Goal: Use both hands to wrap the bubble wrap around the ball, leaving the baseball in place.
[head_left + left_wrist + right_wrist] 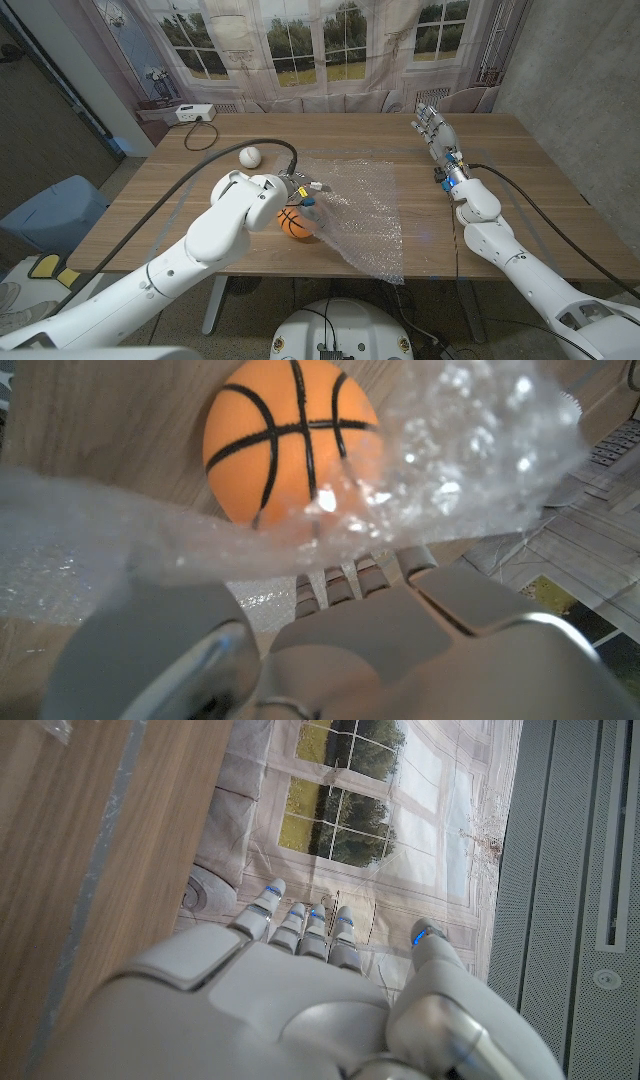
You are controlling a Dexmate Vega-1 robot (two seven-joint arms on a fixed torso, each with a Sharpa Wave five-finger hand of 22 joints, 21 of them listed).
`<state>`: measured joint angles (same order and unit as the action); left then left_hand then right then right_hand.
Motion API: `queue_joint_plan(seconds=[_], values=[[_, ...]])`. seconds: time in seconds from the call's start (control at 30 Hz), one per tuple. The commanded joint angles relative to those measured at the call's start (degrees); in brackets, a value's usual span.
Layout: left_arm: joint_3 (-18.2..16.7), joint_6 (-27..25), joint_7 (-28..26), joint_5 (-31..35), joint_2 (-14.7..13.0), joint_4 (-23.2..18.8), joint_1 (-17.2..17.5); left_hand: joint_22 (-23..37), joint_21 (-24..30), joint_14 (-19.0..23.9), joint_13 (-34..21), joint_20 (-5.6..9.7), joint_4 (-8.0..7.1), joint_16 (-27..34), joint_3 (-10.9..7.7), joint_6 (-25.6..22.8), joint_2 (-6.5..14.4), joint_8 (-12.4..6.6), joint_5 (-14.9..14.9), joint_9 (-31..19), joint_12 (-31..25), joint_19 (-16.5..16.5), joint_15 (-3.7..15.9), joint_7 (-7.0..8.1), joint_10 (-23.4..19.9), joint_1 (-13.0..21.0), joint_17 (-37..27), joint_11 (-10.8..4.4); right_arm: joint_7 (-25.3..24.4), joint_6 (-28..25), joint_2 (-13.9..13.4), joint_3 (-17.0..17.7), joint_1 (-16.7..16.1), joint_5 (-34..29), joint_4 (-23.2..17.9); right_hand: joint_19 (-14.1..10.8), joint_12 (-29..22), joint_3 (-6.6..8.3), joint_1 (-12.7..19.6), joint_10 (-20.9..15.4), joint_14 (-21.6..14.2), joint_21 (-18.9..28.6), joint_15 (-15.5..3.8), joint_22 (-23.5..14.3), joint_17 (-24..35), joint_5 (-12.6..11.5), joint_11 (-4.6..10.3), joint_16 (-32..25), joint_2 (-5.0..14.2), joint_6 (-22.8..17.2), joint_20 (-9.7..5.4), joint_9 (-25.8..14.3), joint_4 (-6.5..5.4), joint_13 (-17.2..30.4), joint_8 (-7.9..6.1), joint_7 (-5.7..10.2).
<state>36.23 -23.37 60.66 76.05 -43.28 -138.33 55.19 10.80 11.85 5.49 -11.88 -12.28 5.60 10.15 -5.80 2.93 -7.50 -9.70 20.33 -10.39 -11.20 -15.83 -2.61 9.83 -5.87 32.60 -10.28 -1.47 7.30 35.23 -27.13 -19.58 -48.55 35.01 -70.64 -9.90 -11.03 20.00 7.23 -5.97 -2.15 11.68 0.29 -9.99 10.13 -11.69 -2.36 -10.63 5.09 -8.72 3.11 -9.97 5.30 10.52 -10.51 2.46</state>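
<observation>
The left hand (300, 188) reached for the bubble wrap (365, 215) with open fingers (345, 582), the orange ball (295, 223) just beyond them. The right hand (437, 130) held nothing, fingers (300, 925) outstretched.

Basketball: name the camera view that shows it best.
The left wrist view: the orange basketball looms large, its black seams sharp, with bubble wrap over its edge. In the head view it is small, partly hidden by the left robot hand.

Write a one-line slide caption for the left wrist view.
Left hand reaches for bubble wrap over the orange ball.
</observation>
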Motion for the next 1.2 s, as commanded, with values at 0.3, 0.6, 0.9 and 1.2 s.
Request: queue_joint_plan(seconds=[0.3, 0.6, 0.9, 1.2], values=[[-0.6, 2.8, 11.5, 12.7, 4.2, 0.1, 5.7, 0.3, -0.4, -3.5, -0.2, -0.06, -0.4, 0.0, 2.74, 5.6, -1.0, 0.06, 1.6, -0.1, 0.5, 1.6, -1.73, -0.04, 4.9, -0.6, -0.3, 0.73, -0.5, 0.3, -0.3, 0.3, -0.5, -0.3, -0.6, -0.4, -0.3, -0.05, 0.1, -0.7, -0.8, 0.1, 0.29, -0.3, 0.2, -0.1, 0.14, -0.5, -0.55, -0.5, 0.3, -0.3, 0.12, 0.3, -0.29, -0.16], [-0.1, 4.6, 16.7, 18.1, 6.9, 2.6, 7.0, 0.4, 0.0, -5.9, -0.3, -0.07, -0.48, 0.0, 4.43, 11.7, -0.9, 0.2, 2.7, -0.2, 0.7, 1.3, -3.41, -0.82, 9.9, -0.3, -0.3, 1.52, -1.2, 0.5, -0.2, 0.6, -0.9, -0.3, -0.5, -0.4, -0.3, -0.04, 0.0, -0.6, -0.8, 0.1, 0.46, -0.3, 0.2, -0.2, 0.19, -0.5, -0.55, -0.6, 0.34, -0.3, 0.11, 0.3, -0.28, -0.17], [-1.6, 9.9, 16.2, 26.7, 10.0, 6.1, 10.4, 0.5, 1.9, -2.8, -0.6, 0.02, 0.24, 1.3, 4.76, 13.8, 1.6, -1.53, 3.4, -0.5, -1.2, -3.8, -2.05, 0.89, 10.4, 3.3, -0.2, 0.58, -1.5, 0.6, -0.2, 0.7, -1.2, -0.5, -0.8, -0.4, -0.3, -0.01, 0.0, -0.8, -0.9, 0.1, 0.96, -0.3, 0.2, -0.2, 0.15, -0.5, -0.49, -0.9, 0.33, -0.3, 0.1, 0.3, -0.37, -0.28], [-4.3, 6.7, 4.5, 20.4, 6.7, 8.2, 13.5, 0.0, 4.7, 7.7, -0.8, 1.67, 2.85, 2.3, 0.44, -0.6, 8.7, -5.83, -1.2, -0.9, -4.6, -15.6, 2.83, 0.0, 1.1, 14.0, 0.1, -1.61, -2.8, -0.2, -0.7, 0.6, -1.6, -1.4, -2.0, -0.3, -0.3, -0.02, -0.1, -0.9, -0.9, 0.1, 1.02, -0.3, 0.2, -0.2, 0.15, -0.4, -0.48, -1.1, 0.43, -0.3, 0.07, 0.3, -0.4, -0.37]])
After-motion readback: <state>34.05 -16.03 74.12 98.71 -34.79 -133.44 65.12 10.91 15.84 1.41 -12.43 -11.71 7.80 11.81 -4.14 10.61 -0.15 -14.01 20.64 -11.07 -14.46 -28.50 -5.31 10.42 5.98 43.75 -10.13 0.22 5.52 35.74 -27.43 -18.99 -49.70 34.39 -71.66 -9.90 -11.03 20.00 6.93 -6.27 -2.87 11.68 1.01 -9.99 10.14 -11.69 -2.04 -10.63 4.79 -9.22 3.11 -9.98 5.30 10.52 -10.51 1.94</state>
